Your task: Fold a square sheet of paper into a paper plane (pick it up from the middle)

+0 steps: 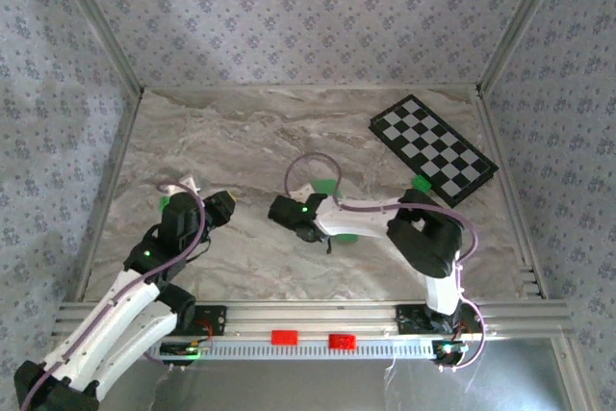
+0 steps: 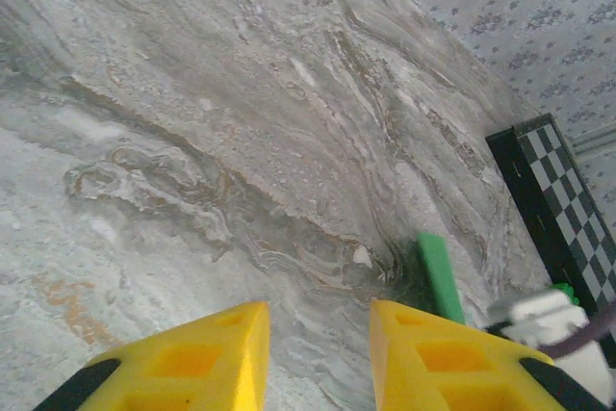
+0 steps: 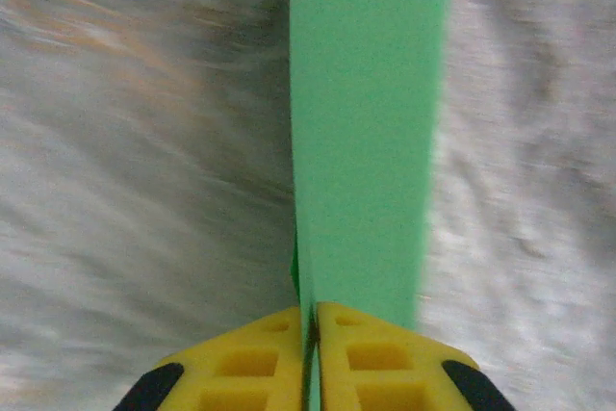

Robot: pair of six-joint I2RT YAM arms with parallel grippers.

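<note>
The green sheet of paper (image 3: 366, 122) is folded into a narrow strip with a crease along its left side. My right gripper (image 3: 312, 334) is shut on its near end, yellow fingers pinching the fold, and the strip hangs just above the table. From above, the right gripper (image 1: 298, 214) is at the table's middle, with bits of green paper (image 1: 325, 186) showing on either side of the wrist. My left gripper (image 1: 223, 207) is to its left, apart from it. In the left wrist view that gripper (image 2: 318, 334) stands open over bare table, the green paper (image 2: 441, 276) ahead to the right.
A black-and-white checkered board (image 1: 433, 148) lies at the back right, with a tiny green block (image 1: 422, 182) at its near corner. Patterned walls enclose the marble table (image 1: 231, 132) on three sides. An aluminium rail (image 1: 308, 320) runs along the near edge.
</note>
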